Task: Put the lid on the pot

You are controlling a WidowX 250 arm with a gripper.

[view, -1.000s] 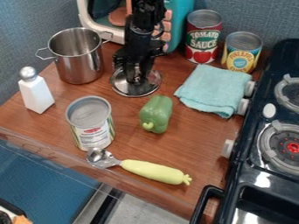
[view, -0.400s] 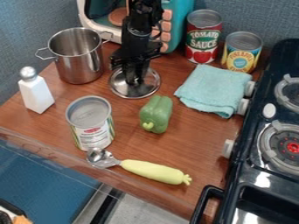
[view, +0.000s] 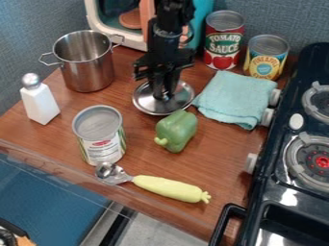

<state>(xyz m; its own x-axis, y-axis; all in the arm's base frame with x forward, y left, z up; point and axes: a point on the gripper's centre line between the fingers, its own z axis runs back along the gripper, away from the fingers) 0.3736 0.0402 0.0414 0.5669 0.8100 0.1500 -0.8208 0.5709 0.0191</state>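
Claw [view: 165, 95]: points down, closed in on the middle of the lid [view: 143, 102], by the look of it gripping from above, with barely any opening left to see.
Lid: lies nearly level under the claw, between pot [view: 87, 74] and cloth [view: 234, 98], apart from the pot. Cannot tell whether slightly raised or touching the counter [view: 208, 158].
Pepper [view: 177, 130]: sits right by the lid's near edge, possibly touching. Calls for a straight lift first, no sideways sweep (likely to roll if nudged).
Pot: stands upright, uncovered, near the wall [view: 29, 29]. Calls for a carry at good height, well above the rim, then across; too low, and likely to tip or shove at first contact.
Mouth [view: 82, 45]: awaits the lid. Best to centre right over it, level out, lower slowly, and let go only once seated all round.
Shaker [view: 40, 103]: stands upright just beside the pot, on the near side. Best given room on the way in.
Can [view: 103, 144]: stands nearer the counter's front edge. Easy to miss by keeping to the far side.
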